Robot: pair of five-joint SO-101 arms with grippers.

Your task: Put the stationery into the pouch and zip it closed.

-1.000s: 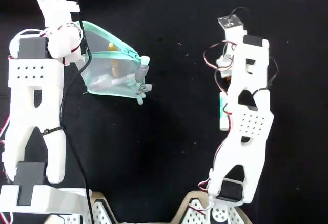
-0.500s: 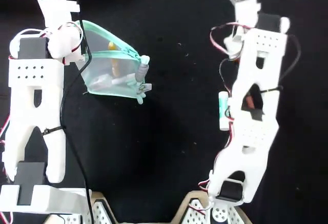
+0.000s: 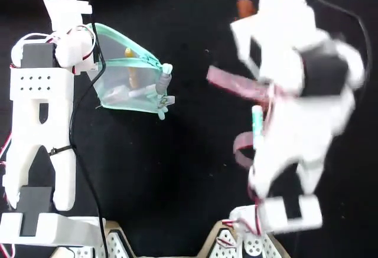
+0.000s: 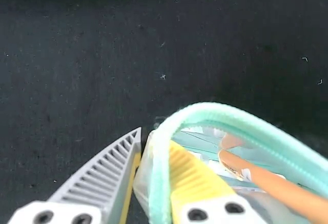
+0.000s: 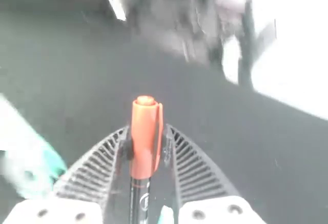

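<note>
White-and-green short stick (image 3: pixel 257 126), nearest the arm bases, lies on the black table cloth (image 3: pixel 189 169), close against the right arm in the high view and well apart from the pouch. It is not packed yet.

Farther back on the left, the translucent mint-green zip pouch (image 3: pixel 113 101) lies with its mouth gaping. The left gripper (image 4: pixel 154 142) holds its rim pinched, with the grey finger outside and the yellow finger inside the opening. An orange-barrelled pen (image 4: pixel 279 185) and a pale, whitish item (image 3: pixel 133 92) are visible inside. What the pale item is I cannot tell. The grey-and-white zip pull (image 3: pixel 163 85) hangs at the pouch's end toward the middle of the table, and the zip has not been run.

Farthest off, the right gripper (image 5: pixel 146 134) is raised above the cloth, its ribbed fingers closed on a black pen with an orange cap (image 5: pixel 145 112), cap pointing forward.

By my reckoning the job is roughly half done. Two pieces are in, one is in the gripper, one is on the table, and the zipping remains.
</note>
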